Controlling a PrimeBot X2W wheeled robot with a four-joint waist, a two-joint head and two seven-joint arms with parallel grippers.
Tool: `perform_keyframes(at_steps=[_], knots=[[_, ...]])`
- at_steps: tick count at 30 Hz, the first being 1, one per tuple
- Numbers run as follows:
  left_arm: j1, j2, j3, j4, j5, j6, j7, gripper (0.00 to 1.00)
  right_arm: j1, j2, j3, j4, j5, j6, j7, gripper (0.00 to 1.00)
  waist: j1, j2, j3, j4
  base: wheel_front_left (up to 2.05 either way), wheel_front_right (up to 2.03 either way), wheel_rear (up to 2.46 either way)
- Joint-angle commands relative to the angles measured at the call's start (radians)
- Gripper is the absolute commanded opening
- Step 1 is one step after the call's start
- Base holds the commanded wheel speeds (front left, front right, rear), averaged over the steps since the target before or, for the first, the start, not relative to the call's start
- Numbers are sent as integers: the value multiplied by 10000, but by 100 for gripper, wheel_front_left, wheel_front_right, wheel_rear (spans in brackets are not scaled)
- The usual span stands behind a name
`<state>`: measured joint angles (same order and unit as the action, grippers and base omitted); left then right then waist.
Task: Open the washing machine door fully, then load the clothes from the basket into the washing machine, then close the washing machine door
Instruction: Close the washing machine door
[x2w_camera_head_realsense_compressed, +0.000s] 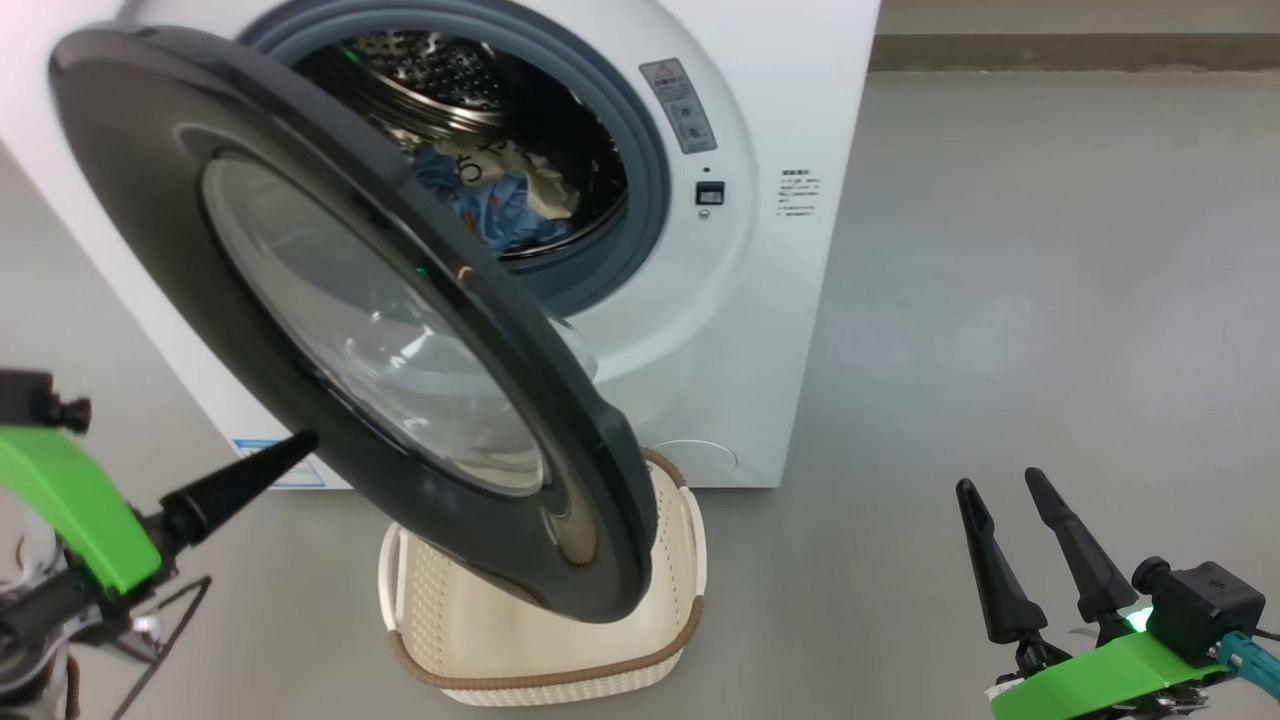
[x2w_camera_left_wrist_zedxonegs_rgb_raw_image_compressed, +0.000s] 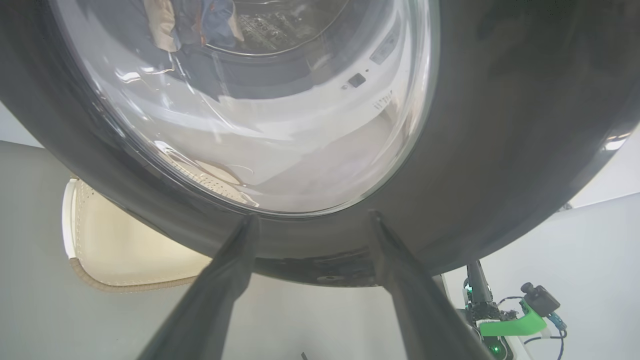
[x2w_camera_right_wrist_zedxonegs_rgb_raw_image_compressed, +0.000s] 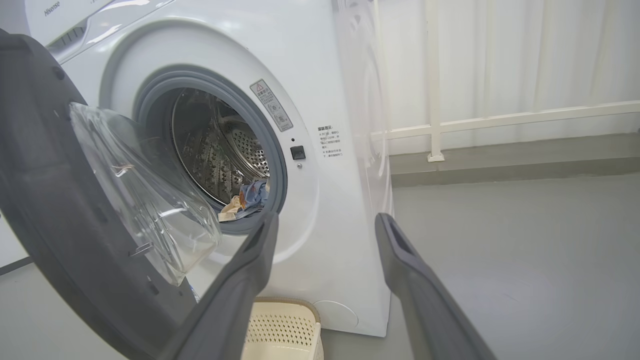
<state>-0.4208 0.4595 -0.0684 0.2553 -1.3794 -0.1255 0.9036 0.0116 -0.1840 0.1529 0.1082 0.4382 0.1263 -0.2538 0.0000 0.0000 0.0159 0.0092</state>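
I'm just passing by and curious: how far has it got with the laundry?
Done: the washing machine door is open and the clothes lie in the drum; the visible part of the basket looks empty. In hand: the left gripper, fingers spread, is at the door's outer face, likely to push it; the right gripper hangs open aside. Left: shutting the door.

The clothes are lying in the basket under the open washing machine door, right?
Not quite. The clothes are lying inside the drum of the washing machine, not in the basket. The part of the basket that shows is bare. The head view shows this. The washing machine door is open over the basket, as you said.
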Motion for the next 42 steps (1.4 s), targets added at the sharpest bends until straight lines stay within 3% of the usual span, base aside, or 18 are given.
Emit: perform_keyframes(at_steps=[1, 5, 15, 35, 42], knots=[[46, 534, 524, -253, -58, -51, -278, 100, 49, -135, 145, -238, -96, 44, -80, 100, 0, 0, -95, 219, 0, 0, 0], [581, 492, 591, -209, -86, -51, -891, 100, 99, -135, 122, -251, -94, 44, -80, 100, 0, 0, -131, 418, 0, 0, 0], [1794, 148, 233, -427, 754, -51, -3788, 100, 125, -82, 140, -247, -90, 44, -80, 100, 0, 0, -131, 778, 0, 0, 0], [2902, 346, -2723, 731, 2627, -52, -10316, 100, 112, -3, 141, -201, -80, 44, -80, 100, 0, 0, -90, 1223, 0, 0, 0], [2868, 261, -3392, 1460, 3279, -52, -11538, 100, 86, -12, 137, -167, -71, 44, -80, 100, 0, 0, -128, 1346, 0, 0, 0]])
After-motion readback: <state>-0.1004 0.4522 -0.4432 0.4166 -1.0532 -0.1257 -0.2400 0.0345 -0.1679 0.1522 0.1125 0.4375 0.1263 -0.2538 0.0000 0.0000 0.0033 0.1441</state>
